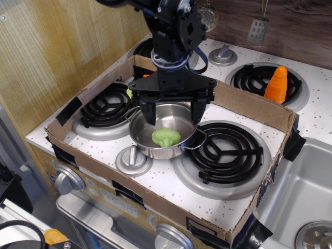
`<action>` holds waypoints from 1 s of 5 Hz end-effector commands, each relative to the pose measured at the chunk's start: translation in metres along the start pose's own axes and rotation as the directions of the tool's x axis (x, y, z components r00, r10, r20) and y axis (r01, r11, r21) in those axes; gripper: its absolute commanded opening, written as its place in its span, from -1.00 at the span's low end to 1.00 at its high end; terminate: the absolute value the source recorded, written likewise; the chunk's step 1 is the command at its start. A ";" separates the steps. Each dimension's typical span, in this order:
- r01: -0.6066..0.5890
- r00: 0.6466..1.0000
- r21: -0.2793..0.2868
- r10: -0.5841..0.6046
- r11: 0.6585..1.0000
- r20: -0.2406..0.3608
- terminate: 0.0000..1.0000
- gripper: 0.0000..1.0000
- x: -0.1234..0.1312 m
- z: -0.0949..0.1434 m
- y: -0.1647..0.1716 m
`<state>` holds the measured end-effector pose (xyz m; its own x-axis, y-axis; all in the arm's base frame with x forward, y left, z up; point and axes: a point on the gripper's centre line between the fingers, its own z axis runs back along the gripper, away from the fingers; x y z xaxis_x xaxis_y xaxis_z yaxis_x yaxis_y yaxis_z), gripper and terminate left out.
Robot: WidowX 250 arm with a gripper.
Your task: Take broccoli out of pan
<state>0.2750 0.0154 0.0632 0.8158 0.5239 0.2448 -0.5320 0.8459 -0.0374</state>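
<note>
The light-green broccoli (165,137) lies inside the shiny steel pan (148,146), toward its front. The pan stands in the middle of the cardboard-walled toy stove, between the two front burners. My black gripper (174,118) hangs open just above the pan's back rim, its two fingers spread about as wide as the pan. The fingertips (151,116) are level with the rim and do not touch the broccoli. The gripper and arm hide the carrot and leaf piece behind the pan.
A stove control knob (133,159) sits just front-left of the pan. Black coil burners sit left (106,106) and right (222,149). A cardboard wall (249,106) rings the area. An orange cone-shaped toy (277,84) stands on the back right burner.
</note>
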 end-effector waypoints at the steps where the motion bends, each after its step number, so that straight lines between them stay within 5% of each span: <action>1: -0.010 1.000 -0.004 0.010 1.000 -0.025 -1.00 1.00 0.004 -0.006 0.004; 5: -0.061 0.997 -0.037 0.060 0.997 -0.041 -1.00 1.00 -0.008 -0.026 0.006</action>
<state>0.2684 0.0238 0.0297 0.7937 0.5792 0.1862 -0.5743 0.8142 -0.0846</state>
